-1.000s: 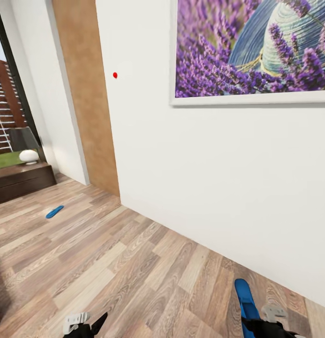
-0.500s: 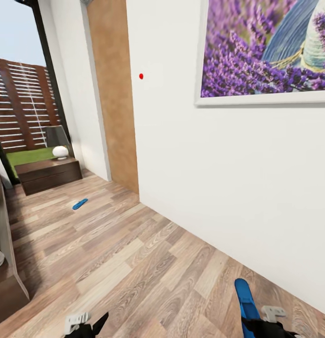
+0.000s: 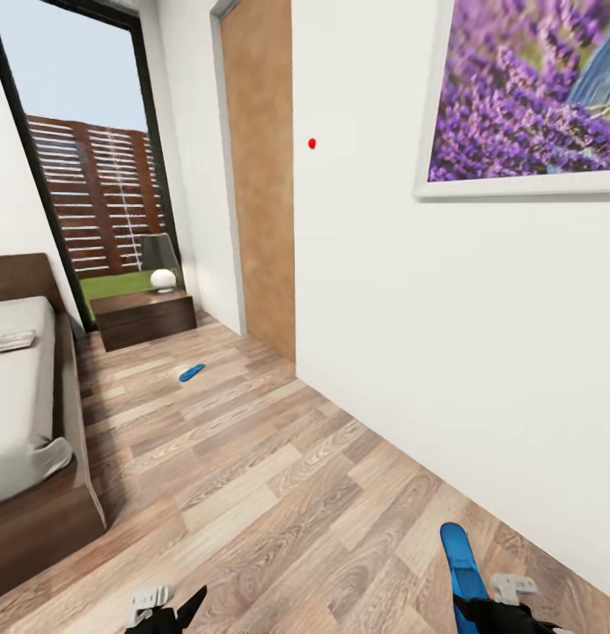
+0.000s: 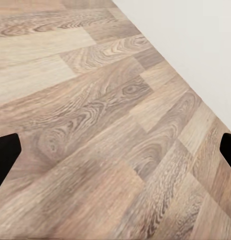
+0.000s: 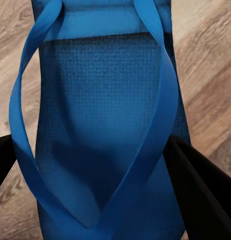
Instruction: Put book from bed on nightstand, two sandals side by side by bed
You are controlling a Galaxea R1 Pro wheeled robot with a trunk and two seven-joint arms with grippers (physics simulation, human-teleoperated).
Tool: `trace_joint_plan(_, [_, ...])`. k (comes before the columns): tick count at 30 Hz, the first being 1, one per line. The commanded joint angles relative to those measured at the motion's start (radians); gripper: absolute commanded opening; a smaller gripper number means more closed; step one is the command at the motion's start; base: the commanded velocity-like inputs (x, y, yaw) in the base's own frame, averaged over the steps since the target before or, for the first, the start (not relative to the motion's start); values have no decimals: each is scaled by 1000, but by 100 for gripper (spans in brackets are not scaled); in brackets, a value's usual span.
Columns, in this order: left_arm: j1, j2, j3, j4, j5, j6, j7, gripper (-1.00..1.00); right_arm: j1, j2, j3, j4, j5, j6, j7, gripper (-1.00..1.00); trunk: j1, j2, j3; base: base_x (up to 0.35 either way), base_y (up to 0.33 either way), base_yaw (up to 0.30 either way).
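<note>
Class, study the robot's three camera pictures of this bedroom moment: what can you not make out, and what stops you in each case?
- The book on the bed: head view, too small to read its cover.
- The bed: cut off by the head view's left edge.
- The right gripper: frame bottom crops it; the held sandal covers the space between its fingers.
- The far sandal: too small to show its straps.
- The left gripper: cropped in head view.

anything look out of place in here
One blue sandal lies alone mid-floor, away from the bed, while its mate is in the right gripper. A book lies on the mattress.
</note>
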Motion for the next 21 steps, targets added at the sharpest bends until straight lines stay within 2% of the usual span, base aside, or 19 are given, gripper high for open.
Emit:
trace_joint_plan(1, [-1,0,1,1,7,5,-5,100,0,1,-7,-2,0,8,6,-100,0,0,-1,0,0,290])
trace_joint_plan(12, [-1,0,1,1,7,5,-5,100,0,0,-7,-2,0,8,6,-100,0,0,-1,0,0,283])
trace_joint_plan(21, [-1,0,1,1,7,5,-5,100,0,0,-7,-2,0,8,6,-100,0,0,-1,0,0,222])
